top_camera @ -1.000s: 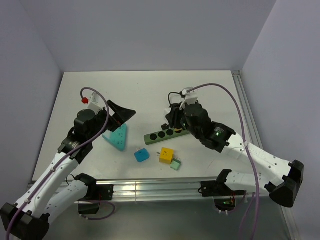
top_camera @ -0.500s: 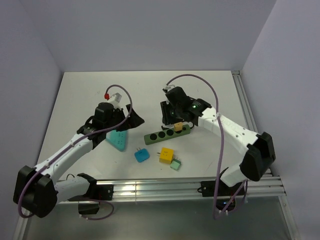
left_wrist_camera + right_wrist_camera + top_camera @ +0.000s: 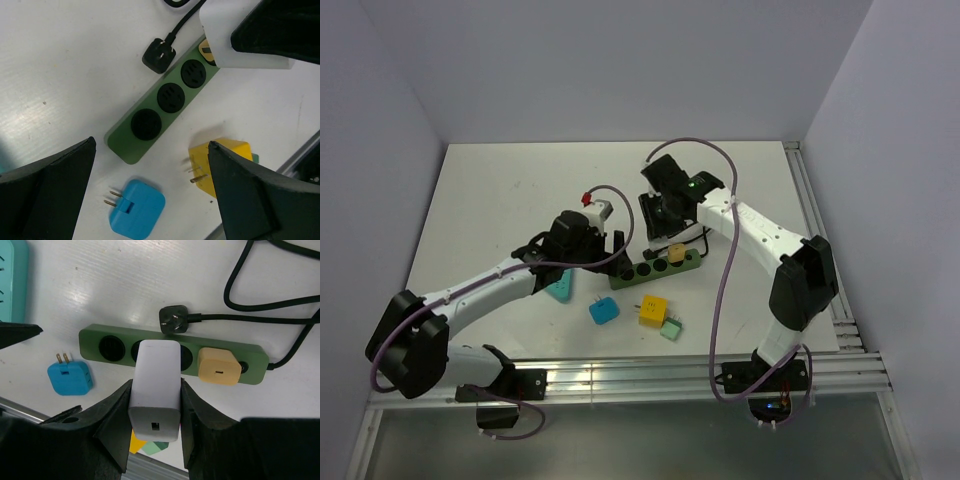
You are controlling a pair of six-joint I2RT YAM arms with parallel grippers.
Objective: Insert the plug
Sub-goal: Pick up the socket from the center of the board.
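Step judged: alignment before insertion. White plug (image 3: 155,385) is clamped in the right gripper (image 3: 156,410), just above the middle sockets of the green power strip (image 3: 90,347), not yet seated. Left gripper (image 3: 151,142) is spread wide, empty, over the strip's free end. Next: prongs to be lined up with a vacant socket and pressed down.

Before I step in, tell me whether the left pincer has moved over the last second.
Yes. The left pincer has moved right, toward the green power strip.

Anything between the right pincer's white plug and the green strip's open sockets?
Nothing visible. The white rectangular plug hangs over the middle sockets of the green plastic power strip; the beige plug fills the next one, and the black cord plug lies beside the strip.
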